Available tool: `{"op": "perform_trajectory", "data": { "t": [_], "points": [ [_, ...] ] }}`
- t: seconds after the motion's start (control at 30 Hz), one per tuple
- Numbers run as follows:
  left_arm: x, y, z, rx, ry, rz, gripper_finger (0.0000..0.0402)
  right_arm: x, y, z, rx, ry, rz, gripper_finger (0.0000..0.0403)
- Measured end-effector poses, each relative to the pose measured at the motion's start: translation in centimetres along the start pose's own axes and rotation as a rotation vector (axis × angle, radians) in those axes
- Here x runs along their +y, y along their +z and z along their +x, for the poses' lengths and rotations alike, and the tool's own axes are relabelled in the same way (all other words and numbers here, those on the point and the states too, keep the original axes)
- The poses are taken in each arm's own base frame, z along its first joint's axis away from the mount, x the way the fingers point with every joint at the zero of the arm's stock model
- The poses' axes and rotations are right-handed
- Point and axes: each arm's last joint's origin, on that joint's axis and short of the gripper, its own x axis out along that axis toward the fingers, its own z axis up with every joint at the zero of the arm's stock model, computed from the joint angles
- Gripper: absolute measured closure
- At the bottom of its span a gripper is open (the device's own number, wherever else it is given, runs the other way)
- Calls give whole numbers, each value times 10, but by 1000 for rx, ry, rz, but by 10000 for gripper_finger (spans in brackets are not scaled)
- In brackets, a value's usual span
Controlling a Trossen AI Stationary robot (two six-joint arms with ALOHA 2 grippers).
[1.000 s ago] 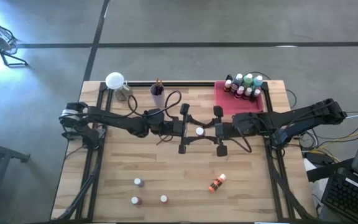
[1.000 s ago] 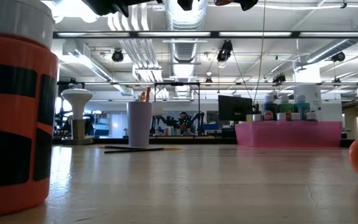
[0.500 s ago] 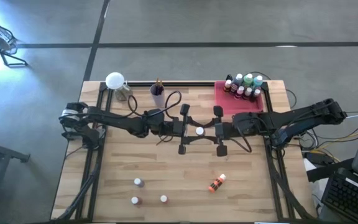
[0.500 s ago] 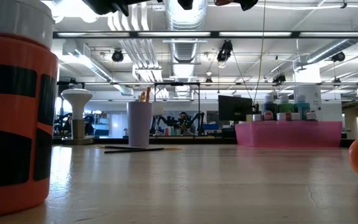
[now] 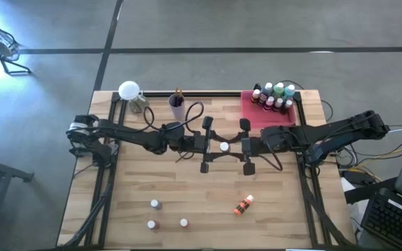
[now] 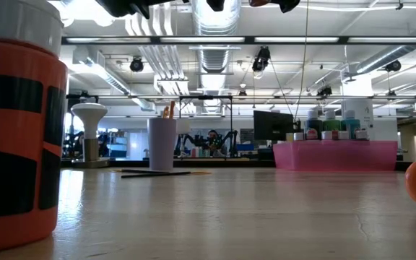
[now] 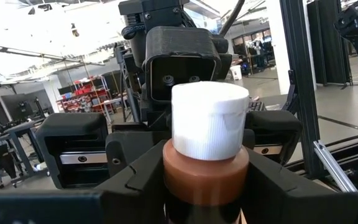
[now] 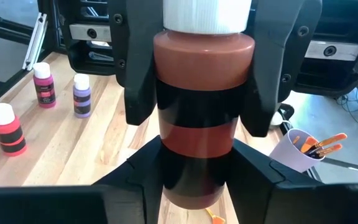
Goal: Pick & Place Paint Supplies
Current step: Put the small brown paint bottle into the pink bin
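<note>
Brown bottle (image 5: 224, 147), white cap, is up in the air off the table, just off the pink tray (image 5: 264, 120) on its near-left side, caught between both claws. Left gripper (image 5: 217, 147) is closed on it up by the shoulder, and the right gripper (image 5: 232, 147) is closed on the lower body, facing the other head-on. Compared with a second ago nothing visibly moves: same pose, same bottle height. Reads as a handover paused mid-swap with neither side letting go; I'd guess the left releases so the right can carry it over to the tray. The tray already holds a cluster of bottles (image 5: 274, 96) at its far end. An orange bottle (image 5: 243, 205) lies on its side well out from the tray, and three small bottles (image 5: 155, 204) stand farther off.
</note>
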Motion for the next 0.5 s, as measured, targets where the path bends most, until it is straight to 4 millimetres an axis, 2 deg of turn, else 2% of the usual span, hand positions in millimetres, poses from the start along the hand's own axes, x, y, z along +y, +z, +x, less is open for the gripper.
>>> {"op": "perform_trajectory", "data": {
  "t": [0.23, 0.5],
  "points": [
    [0, 0, 0, 0, 0, 0, 235, 0, 0, 0, 0, 0, -2, 275],
    [0, 0, 0, 1, -1, 1, 258, 0, 0, 0, 0, 0, 5, 259]
  ]
}}
